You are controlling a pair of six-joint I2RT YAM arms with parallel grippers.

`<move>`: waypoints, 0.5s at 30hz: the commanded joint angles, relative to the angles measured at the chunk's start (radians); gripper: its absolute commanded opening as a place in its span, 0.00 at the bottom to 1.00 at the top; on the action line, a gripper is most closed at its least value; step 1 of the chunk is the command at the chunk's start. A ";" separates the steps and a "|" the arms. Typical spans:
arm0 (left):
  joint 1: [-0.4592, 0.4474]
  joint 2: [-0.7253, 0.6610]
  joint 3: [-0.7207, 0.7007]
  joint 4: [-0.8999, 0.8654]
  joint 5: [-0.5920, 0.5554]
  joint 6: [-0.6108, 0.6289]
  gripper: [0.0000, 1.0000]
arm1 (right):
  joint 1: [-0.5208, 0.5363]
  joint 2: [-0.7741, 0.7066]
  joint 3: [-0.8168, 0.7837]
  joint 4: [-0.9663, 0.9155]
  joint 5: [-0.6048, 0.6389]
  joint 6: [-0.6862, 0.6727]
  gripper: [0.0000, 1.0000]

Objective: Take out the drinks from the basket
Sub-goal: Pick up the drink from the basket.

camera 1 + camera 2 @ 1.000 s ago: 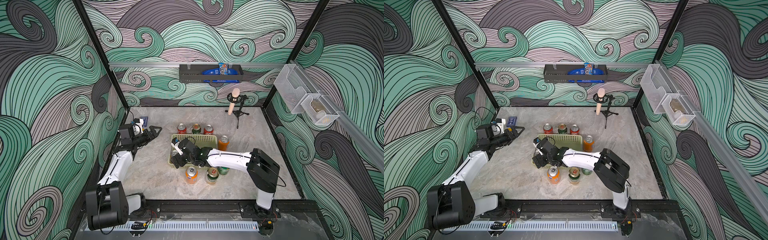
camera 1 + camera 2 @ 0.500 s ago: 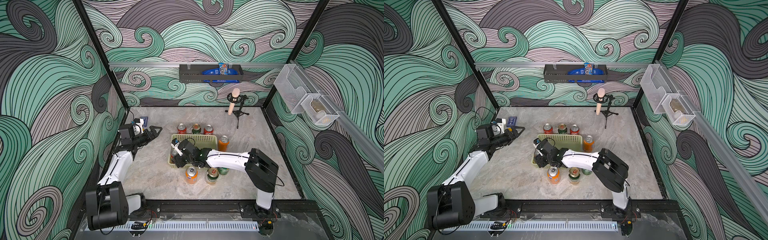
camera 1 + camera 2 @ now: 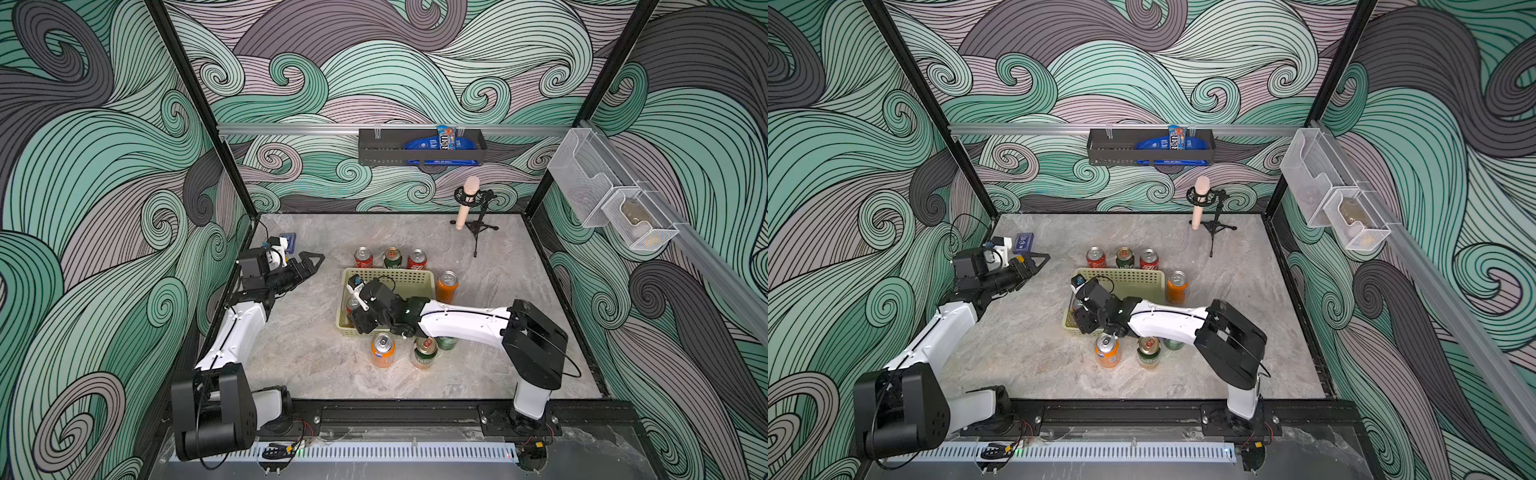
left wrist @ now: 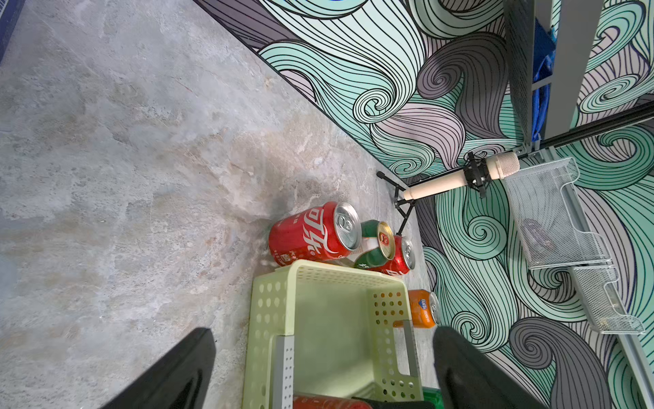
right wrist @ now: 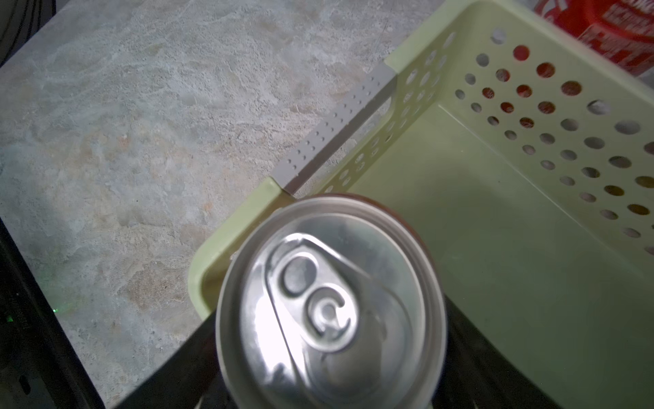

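In the basket's (image 3: 409,275) corner my right gripper (image 3: 356,312) pinches the last can (image 5: 329,304) to lift it; left fingers (image 4: 170,371) spread, clear.

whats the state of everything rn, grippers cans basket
left gripper, open, empty
right gripper, shut on red can
red can, gripped, in basket corner
basket, upright, only the red can inside
other cans, seven, upright on table outside basket
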State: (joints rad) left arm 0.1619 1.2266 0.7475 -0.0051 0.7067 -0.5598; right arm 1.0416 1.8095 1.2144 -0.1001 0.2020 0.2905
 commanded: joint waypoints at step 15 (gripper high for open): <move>-0.025 -0.039 0.022 -0.024 -0.032 0.032 0.99 | 0.006 -0.282 -0.001 0.081 0.002 -0.034 0.56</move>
State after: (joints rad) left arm 0.1493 1.2148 0.7475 -0.0082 0.6903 -0.5518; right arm 1.0416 1.5959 1.2144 -0.1017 0.2237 0.2672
